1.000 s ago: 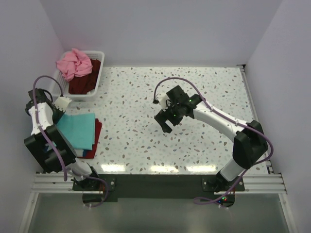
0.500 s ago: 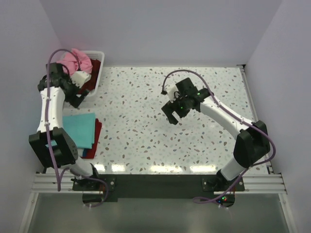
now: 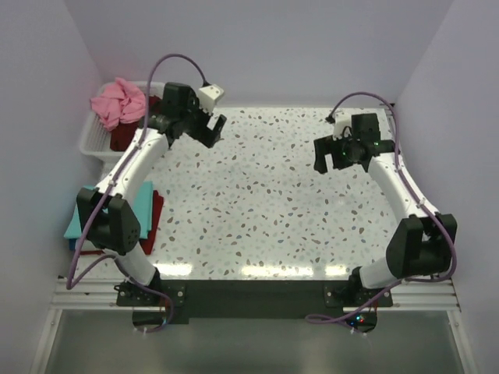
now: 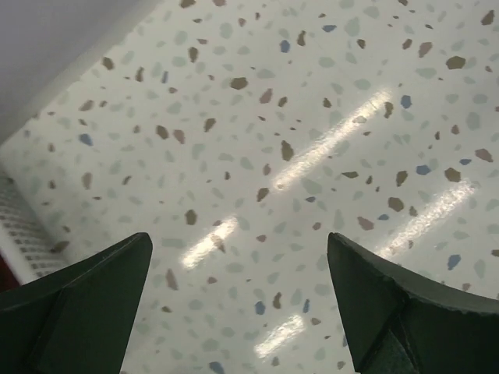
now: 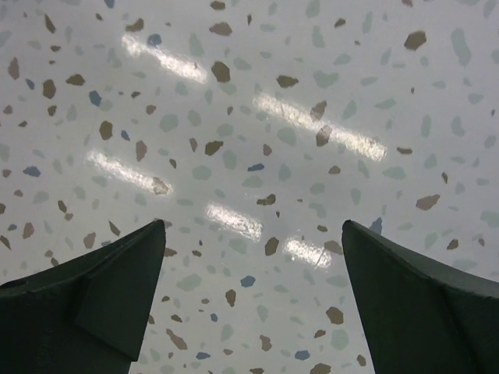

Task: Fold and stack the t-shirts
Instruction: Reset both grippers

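A folded stack of t-shirts lies at the table's left edge, a teal t-shirt (image 3: 145, 199) on top and a red one (image 3: 159, 212) showing under it; my left arm covers part of the stack. A crumpled pink t-shirt (image 3: 117, 100) and a dark maroon t-shirt (image 3: 129, 137) sit in the white basket (image 3: 90, 145). My left gripper (image 3: 212, 130) (image 4: 238, 253) hangs open over bare table just right of the basket, holding nothing. My right gripper (image 3: 321, 156) (image 5: 253, 238) is open over bare table at the back right.
Walls close in the table on the left, back and right. The basket's slatted edge (image 4: 17, 230) shows at the left of the left wrist view. Purple cables loop above both arms.
My left arm swung from the folded stack past the basket to the table's back left, its jaws now open. My right arm drew back from the middle toward the back right.
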{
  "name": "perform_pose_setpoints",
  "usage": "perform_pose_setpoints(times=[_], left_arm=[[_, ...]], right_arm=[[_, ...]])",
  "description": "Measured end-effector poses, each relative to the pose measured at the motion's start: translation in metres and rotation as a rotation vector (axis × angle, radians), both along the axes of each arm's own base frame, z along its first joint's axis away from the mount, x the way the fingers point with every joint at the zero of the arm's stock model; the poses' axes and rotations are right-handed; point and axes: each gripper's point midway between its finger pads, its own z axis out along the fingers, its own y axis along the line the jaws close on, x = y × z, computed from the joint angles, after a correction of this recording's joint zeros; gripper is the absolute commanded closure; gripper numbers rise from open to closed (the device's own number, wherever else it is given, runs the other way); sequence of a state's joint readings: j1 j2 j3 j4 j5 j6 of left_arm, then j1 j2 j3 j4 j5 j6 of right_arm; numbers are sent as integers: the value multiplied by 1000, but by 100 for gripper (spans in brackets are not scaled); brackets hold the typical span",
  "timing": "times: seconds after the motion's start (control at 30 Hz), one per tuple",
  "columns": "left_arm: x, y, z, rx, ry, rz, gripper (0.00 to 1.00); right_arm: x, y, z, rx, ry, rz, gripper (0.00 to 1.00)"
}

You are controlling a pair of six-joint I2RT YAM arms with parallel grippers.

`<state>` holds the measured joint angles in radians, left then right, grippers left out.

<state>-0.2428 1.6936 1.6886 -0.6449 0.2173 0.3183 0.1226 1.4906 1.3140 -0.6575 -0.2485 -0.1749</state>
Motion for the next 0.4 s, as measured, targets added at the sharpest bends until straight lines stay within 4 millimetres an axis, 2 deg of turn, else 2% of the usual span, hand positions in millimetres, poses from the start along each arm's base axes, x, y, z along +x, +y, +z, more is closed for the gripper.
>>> perform_pose_setpoints(times=[0.03,0.1,0.2,0.27,0.33,0.4], left_arm=[[-3,-11,-15,-17,27,-7,0],[-11,-29,-50,-49,94,-14,0],[-22,-39,-100,-81,215,2,0],[-30,-39,-130,-89,296,26,0],[-35,-39,-146,-91,340,44,0],[-35,-39,-149,-98,355,56,0]], right_arm=[[-1,-5,-7,6,8,-18,1],[-12,-14,-35,12,67,-56,2],[-37,-16,-73,13,175,-74,1],[-47,-16,-85,15,210,-78,1],[-50,-15,-89,16,222,-79,1],[-49,-15,-89,18,219,-80,1]])
